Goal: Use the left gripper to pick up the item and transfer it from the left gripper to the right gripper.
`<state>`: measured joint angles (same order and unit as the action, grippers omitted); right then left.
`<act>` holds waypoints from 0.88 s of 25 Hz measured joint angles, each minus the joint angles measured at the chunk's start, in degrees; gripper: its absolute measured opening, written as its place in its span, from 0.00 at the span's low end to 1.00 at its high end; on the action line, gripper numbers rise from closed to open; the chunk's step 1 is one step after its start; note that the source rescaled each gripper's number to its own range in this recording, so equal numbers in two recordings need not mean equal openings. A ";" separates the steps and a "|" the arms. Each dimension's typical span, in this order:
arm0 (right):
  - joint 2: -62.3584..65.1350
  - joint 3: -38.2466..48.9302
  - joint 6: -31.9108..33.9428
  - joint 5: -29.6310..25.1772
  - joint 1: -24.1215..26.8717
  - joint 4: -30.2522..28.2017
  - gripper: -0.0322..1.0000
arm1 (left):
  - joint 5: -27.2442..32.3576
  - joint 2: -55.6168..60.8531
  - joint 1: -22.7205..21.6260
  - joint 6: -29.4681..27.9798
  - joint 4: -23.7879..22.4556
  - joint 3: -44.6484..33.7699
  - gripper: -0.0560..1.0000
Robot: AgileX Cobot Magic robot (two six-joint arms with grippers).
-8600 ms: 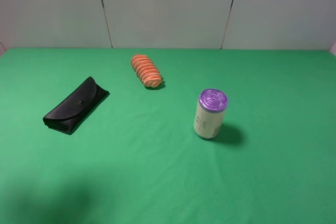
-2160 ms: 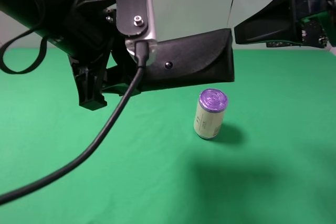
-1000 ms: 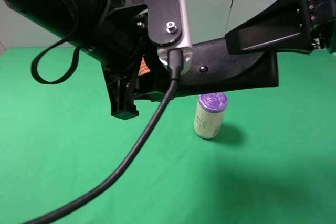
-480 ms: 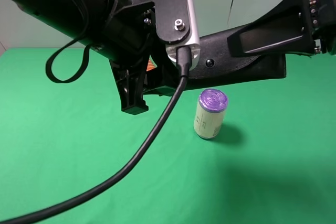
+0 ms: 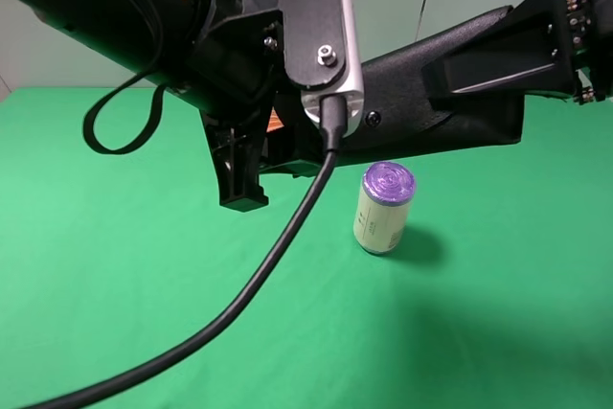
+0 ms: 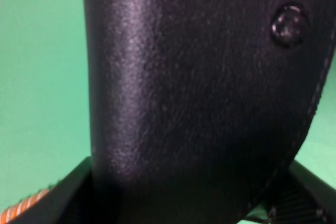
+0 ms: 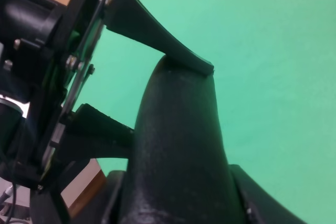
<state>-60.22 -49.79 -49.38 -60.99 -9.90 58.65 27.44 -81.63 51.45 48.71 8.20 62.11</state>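
Observation:
The item (image 5: 412, 131), a black glasses case with a small snap, hangs in the air above the green table. My left gripper (image 5: 297, 146) is shut on its left end; in the left wrist view the item (image 6: 199, 103) fills the picture, with a finger (image 6: 63, 195) at each side. My right gripper (image 5: 484, 93) reaches in from the right and is shut on the item's right end. The right wrist view shows the item (image 7: 178, 145) squeezed between my right gripper's (image 7: 178, 203) fingers, with the left claw's fingers (image 7: 157, 32) at its far end.
A cream can with a purple top (image 5: 385, 208) stands upright on the green table (image 5: 498, 332), just below the held case. A sliver of the orange ridged bread piece (image 5: 276, 122) shows behind the left arm. A thick black cable (image 5: 249, 294) loops down from the left wrist.
The right gripper's jaws have closed from wide open onto the case's right end. The case has tilted up slightly at that end. The left arm has barely moved.

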 joint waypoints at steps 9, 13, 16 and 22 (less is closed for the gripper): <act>0.00 0.00 -0.07 -0.02 0.00 0.00 0.16 | -0.51 0.00 0.06 -1.87 -0.29 0.00 0.11; -0.07 0.00 -0.23 0.45 0.00 -2.55 0.06 | -4.36 0.00 0.06 -4.67 0.39 0.11 0.81; -0.07 0.00 -0.23 0.39 0.00 -2.61 0.06 | -4.41 0.00 0.06 -5.00 0.39 0.11 0.95; -0.07 0.00 -0.23 0.39 0.00 -2.61 0.06 | -4.15 0.15 0.06 -5.29 0.50 0.11 0.99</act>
<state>-60.28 -49.79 -49.61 -60.60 -9.90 56.04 23.29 -81.48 51.51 43.42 8.70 62.23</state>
